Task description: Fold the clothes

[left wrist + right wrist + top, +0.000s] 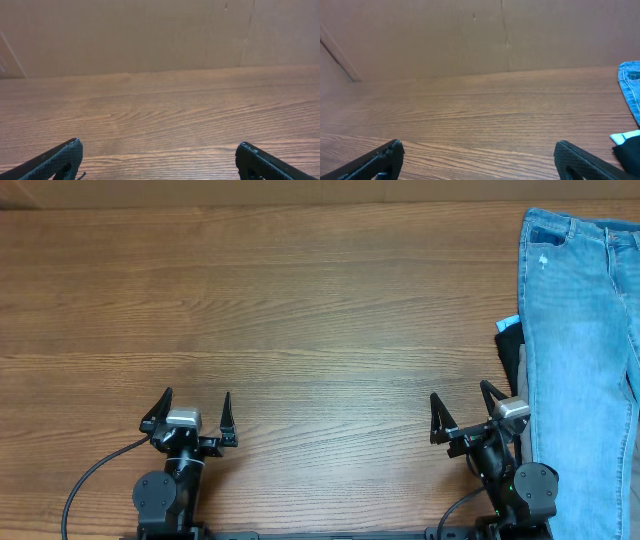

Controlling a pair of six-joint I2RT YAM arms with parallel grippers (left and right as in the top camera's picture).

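Light blue denim jeans [580,340] lie lengthwise at the table's right edge, waistband at the far end. They rest on a pile with a black garment [508,345] and a grey one [520,375] peeking out on its left. The jeans' edge shows at the right of the right wrist view [631,85], with the black garment [629,152] below. My left gripper [196,405] is open and empty at the near left. My right gripper [463,408] is open and empty at the near right, just left of the pile.
The wooden table [300,310] spreads between and beyond the arms. A brown wall [150,35] stands behind the table's far edge. A small light blue tag [507,323] pokes out of the pile.
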